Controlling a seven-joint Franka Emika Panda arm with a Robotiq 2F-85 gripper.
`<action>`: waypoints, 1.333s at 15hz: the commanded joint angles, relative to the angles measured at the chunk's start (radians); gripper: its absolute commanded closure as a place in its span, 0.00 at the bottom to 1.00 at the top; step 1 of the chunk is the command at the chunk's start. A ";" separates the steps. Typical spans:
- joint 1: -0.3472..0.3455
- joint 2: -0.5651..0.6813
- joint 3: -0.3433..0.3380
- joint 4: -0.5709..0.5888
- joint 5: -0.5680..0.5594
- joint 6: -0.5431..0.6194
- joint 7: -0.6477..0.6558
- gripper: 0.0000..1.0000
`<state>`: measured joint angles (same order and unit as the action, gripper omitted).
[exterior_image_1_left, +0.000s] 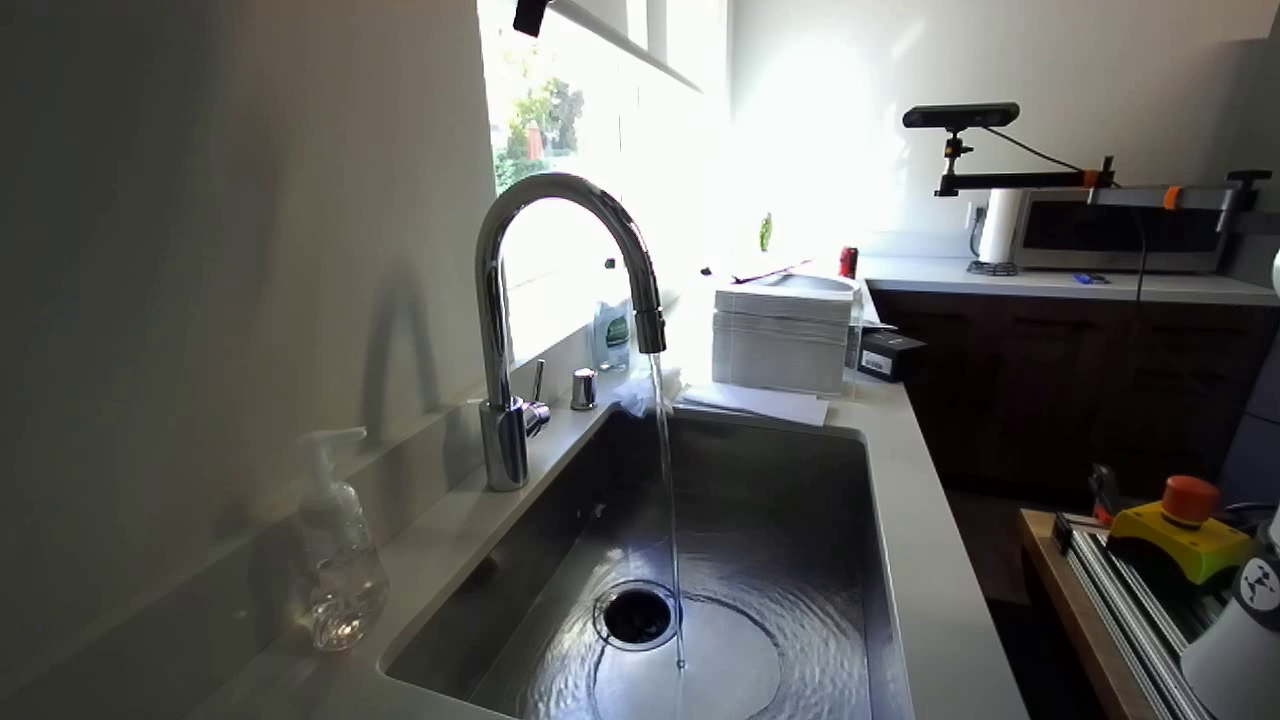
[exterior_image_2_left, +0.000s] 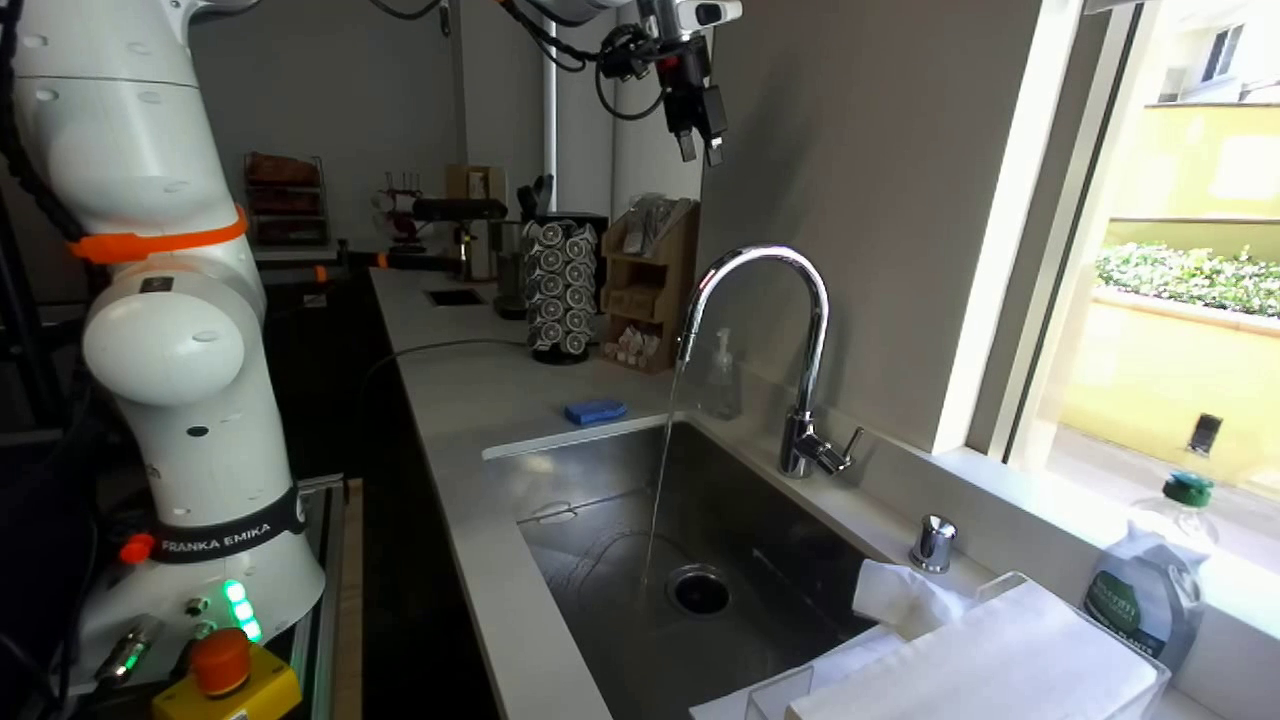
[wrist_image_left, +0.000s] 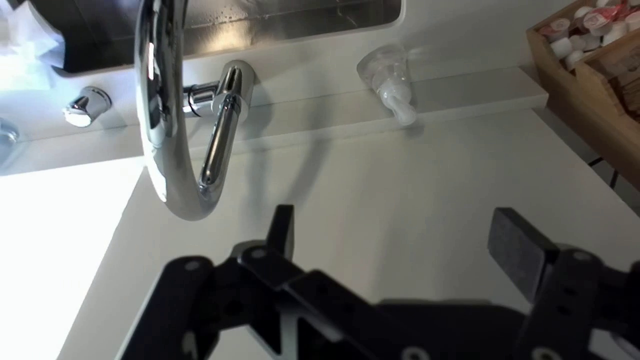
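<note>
Gripper (exterior_image_2_left: 701, 152) hangs, jaws spread — chrome faucet (exterior_image_2_left: 820, 310) stands below, apart.

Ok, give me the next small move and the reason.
I'd probably ease the empty, open pincer a little toward the faucet: in the wrist view it stands off to one side of the fingers, not between them, and water is running from it.

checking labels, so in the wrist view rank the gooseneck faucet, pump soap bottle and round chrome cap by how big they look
1. Gooseneck faucet, helped by its arch seeming nearer the camera
2. Pump soap bottle
3. Round chrome cap
</note>
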<state>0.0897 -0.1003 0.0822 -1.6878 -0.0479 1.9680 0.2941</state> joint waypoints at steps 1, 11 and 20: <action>-0.034 -0.074 -0.026 -0.071 0.047 -0.044 -0.002 0.00; -0.064 -0.185 -0.109 -0.284 0.157 -0.012 -0.350 0.00; -0.090 -0.300 -0.130 -0.489 0.036 0.050 -0.503 0.00</action>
<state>0.0167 -0.3433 -0.0452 -2.0774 0.0434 1.9479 -0.1721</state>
